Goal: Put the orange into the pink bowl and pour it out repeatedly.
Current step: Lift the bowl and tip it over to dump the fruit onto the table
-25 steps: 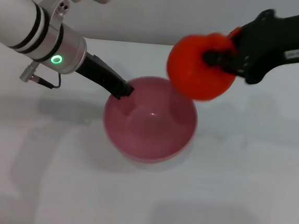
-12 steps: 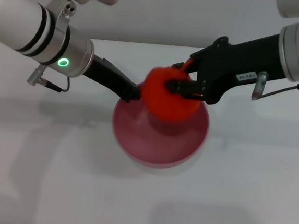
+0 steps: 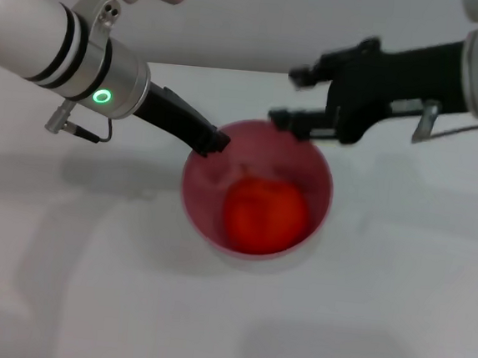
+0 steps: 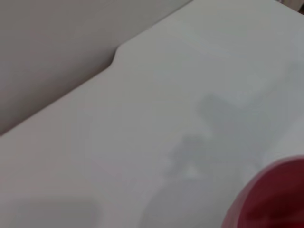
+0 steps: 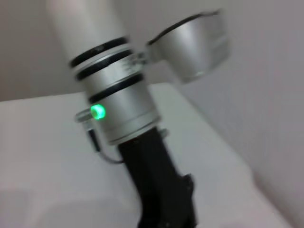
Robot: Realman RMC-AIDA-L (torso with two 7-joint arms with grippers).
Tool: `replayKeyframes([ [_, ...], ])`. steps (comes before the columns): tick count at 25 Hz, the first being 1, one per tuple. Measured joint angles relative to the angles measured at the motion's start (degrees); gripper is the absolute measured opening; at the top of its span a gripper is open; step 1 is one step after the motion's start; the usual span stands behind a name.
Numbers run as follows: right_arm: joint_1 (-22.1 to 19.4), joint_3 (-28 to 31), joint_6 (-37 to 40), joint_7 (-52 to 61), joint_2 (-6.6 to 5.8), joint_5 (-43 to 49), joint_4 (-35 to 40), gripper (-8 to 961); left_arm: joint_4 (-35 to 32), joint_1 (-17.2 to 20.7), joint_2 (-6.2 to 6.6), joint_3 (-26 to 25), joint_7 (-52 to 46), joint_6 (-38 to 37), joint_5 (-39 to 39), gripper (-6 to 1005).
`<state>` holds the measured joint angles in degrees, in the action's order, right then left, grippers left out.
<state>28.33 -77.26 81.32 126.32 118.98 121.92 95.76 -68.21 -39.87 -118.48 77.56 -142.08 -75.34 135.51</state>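
Note:
The orange lies inside the pink bowl, low against its near side. My left gripper comes in from the left and is shut on the bowl's far-left rim. My right gripper hovers just above the far rim, open, with nothing between its fingers. In the left wrist view only a curve of the bowl's rim shows. The right wrist view looks across at the left arm and its black gripper.
The white table stretches around the bowl, with its far edge against a grey wall. The table's back edge and a notch in it show in the left wrist view.
The right gripper carried the orange down over the bowl, opened and let it go. The orange now rests in the bowl, and the gripper has drawn back above the far rim.

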Motion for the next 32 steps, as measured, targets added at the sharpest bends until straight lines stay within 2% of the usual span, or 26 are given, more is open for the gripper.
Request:
replayKeyframes([
  [4,-7.8,0.6,-9.1,-6.7,0.08,-8.2,3.0,555,-0.2,0.7,0.03,2.2,0.1,4.1,0.0,46],
  [7,-14.5,2.9,-14.4,-17.0,0.09,-23.1,1.6,561,-0.7,1.4,0.07,5.3,0.7,8.8,0.0,46],
  [12,-20.8,8.2,-14.3,-31.6,0.0,-46.7,-8.2,560,-3.3,3.6,0.1,11.5,1.6,18.6,0.2,46],
  [17,-26.0,10.4,-12.3,-45.0,0.03,-63.9,-19.2,561,-7.5,8.8,0.3,17.1,2.8,29.7,0.6,46],
  [20,-27.1,11.9,-9.3,-49.9,-0.09,-71.1,-26.4,560,-9.2,12.1,0.3,19.1,4.8,36.8,0.6,46],
  [26,-25.3,20.3,0.1,-53.3,-0.01,-74.7,-41.1,560,-10.2,17.9,0.36,25.1,11.0,52.9,0.6,45],
  [32,-24.2,28.8,5.9,-55.0,-0.07,-76.4,-52.6,561,-8.9,25.4,0.24,36.5,23.2,78.8,0.6,45],
])
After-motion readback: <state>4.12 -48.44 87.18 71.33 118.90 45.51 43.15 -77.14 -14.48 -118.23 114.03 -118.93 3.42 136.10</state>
